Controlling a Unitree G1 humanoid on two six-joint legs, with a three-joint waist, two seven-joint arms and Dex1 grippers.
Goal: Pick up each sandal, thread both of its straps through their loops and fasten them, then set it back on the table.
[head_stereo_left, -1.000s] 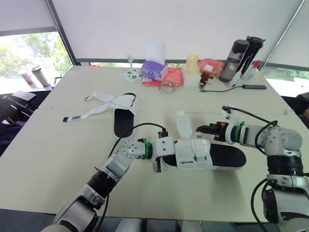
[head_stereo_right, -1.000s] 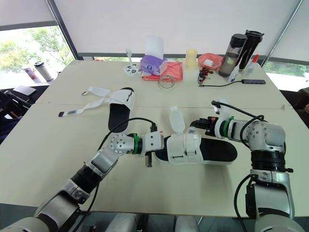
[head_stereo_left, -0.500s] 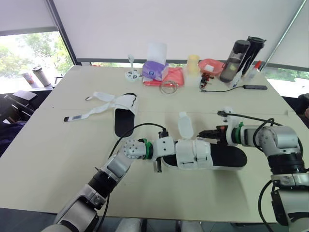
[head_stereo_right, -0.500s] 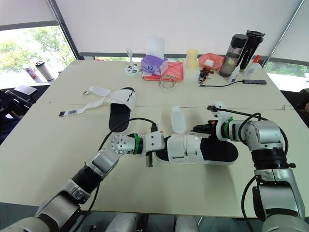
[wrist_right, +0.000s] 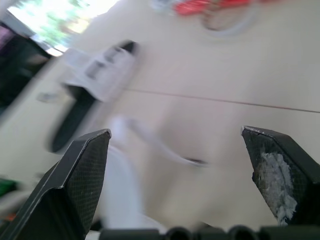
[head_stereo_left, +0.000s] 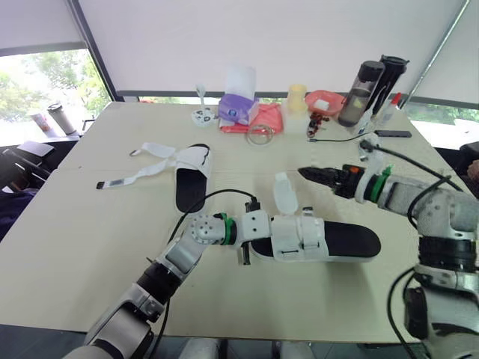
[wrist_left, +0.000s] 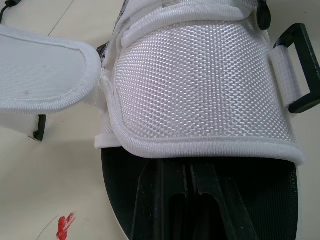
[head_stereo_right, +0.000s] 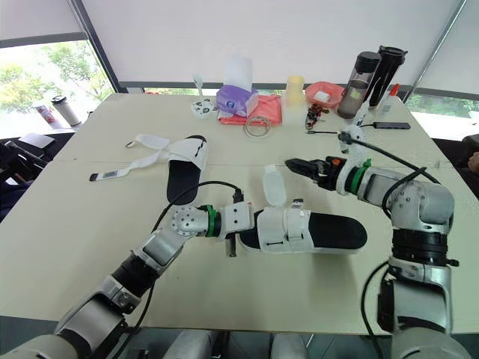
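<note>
Beige table [head_stereo_left: 90,239], seam across the middle. White blind [head_stereo_left: 262,37] behind, window [head_stereo_left: 30,82] with greenery far left. Far edge clutter: purple tissue pack [head_stereo_left: 238,108], dark bottles [head_stereo_left: 363,90], black cable [head_stereo_left: 340,139]. Near sandal [head_stereo_left: 344,241] lies flat at table centre, black sole, white strap closed over it, one strap flap [head_stereo_left: 284,193] sticking up. Left tool [head_stereo_left: 253,241] at that sandal's end, reaching under the strap; can't tell if it's clamped. Right tool [head_stereo_left: 307,173] hangs above the table beyond the sandal, spread wide, holding nothing. Second sandal [head_stereo_left: 191,187] farther left, straps [head_stereo_left: 142,173] undone, splayed on the table.
</note>
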